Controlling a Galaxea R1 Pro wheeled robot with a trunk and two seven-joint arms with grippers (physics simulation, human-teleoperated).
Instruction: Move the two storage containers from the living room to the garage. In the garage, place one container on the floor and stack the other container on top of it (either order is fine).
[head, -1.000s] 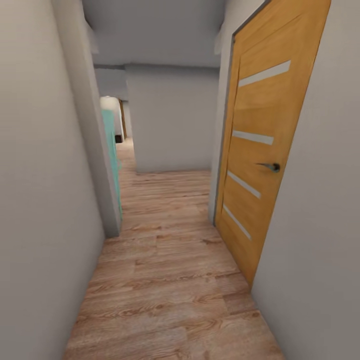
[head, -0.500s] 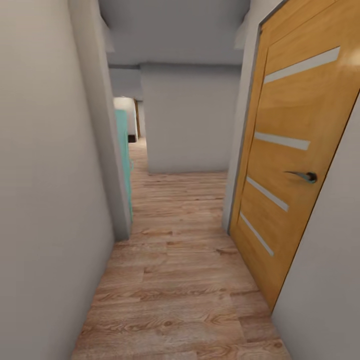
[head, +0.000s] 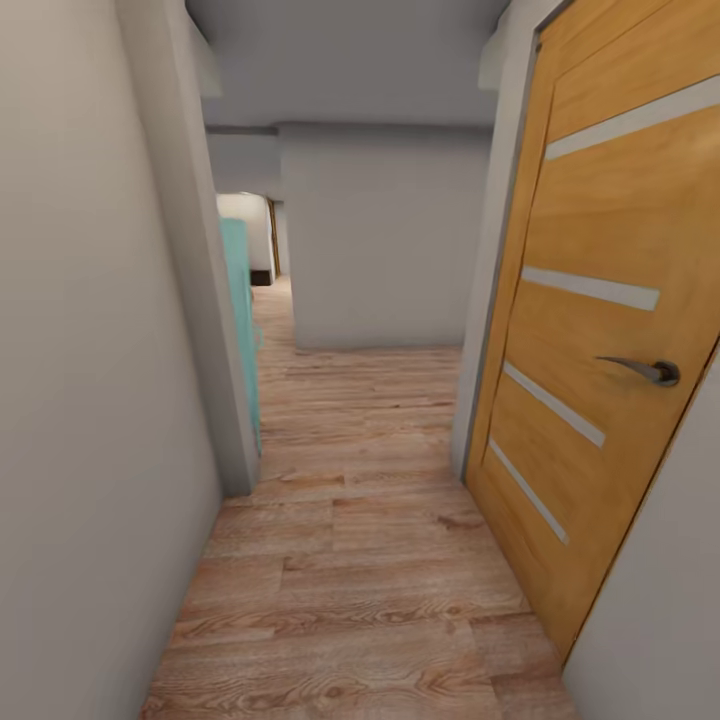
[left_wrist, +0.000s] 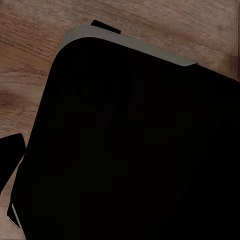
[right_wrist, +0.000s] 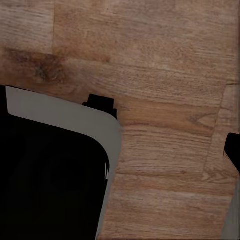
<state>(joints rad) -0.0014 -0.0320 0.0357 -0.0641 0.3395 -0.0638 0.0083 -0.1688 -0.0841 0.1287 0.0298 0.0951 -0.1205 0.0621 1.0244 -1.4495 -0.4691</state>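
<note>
A wooden door (head: 600, 330) with a metal handle (head: 645, 370) flanks a plank-floored hallway (head: 370, 560).

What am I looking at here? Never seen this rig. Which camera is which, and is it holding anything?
It is a simulated wheeled robot with two arms, driven remotely by a person. The large picture comes from its head camera: a narrow hallway with a wood plank floor, a wooden door with a metal handle on the right, and something teal past the left wall corner. The other two pictures come from cameras near each wrist, pointing down at the same floor and the robot's own dark base. No bins appear, and nothing shows as held.
</note>
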